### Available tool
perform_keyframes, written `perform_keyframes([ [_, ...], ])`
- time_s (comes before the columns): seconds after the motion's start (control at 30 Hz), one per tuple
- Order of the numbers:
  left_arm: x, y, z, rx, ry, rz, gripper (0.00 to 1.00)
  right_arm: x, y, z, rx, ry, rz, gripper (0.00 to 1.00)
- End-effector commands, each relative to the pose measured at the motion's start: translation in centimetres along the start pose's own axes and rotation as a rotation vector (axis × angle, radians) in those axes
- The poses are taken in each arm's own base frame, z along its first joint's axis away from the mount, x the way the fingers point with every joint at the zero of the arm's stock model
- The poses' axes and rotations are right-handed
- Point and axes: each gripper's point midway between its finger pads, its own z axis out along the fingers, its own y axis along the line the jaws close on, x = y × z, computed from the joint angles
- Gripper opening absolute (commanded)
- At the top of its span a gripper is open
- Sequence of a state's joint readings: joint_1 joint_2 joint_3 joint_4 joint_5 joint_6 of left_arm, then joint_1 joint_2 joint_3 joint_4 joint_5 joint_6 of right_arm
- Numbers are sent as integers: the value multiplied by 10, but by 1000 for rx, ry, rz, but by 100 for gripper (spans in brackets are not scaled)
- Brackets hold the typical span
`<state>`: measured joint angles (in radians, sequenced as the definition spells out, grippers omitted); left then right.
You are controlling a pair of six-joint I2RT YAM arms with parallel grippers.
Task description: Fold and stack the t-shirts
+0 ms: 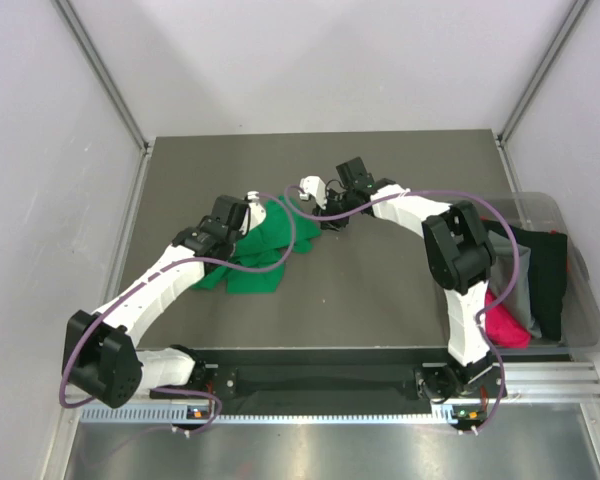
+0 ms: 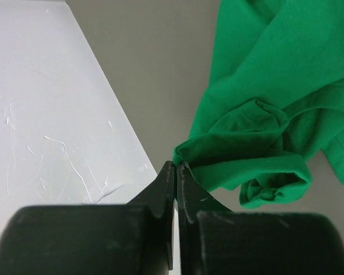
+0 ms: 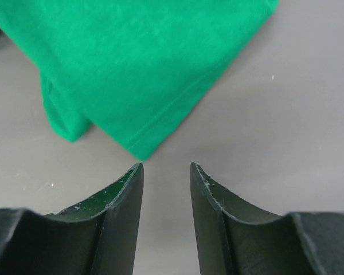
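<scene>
Well above the surface (image 1: pixel 380 290), the left end effector (image 2: pixel 176 166) pinches the green t-shirt (image 2: pixel 264 126) edge. The right end effector (image 3: pixel 166 172) stands moderately parted, empty, near a shirt corner.

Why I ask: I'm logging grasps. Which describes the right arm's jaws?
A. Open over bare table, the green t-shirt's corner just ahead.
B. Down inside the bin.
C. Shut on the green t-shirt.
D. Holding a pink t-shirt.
A: in the right wrist view the right gripper has its jaws apart with only grey table between them. The green t-shirt ends in a corner just beyond their tips, untouched.
</scene>
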<state>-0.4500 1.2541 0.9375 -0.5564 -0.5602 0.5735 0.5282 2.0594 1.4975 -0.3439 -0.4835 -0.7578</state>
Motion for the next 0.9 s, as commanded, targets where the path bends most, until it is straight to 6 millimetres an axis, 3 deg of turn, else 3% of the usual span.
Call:
perform_keyframes([
  [0.0,-5,6,1,-30,-34,-71,0,-27,8,3,-76,-58,-24,39],
  [0.2,-4,11,2,-52,-33,-93,0,-22,33,9,-203,-11,-12,39],
  [0.37,-5,14,2,-60,-35,-108,0,-18,42,14,-233,22,-25,39],
  [0.87,0,10,1,-48,-37,-125,0,-18,24,30,-150,46,-33,39],
])
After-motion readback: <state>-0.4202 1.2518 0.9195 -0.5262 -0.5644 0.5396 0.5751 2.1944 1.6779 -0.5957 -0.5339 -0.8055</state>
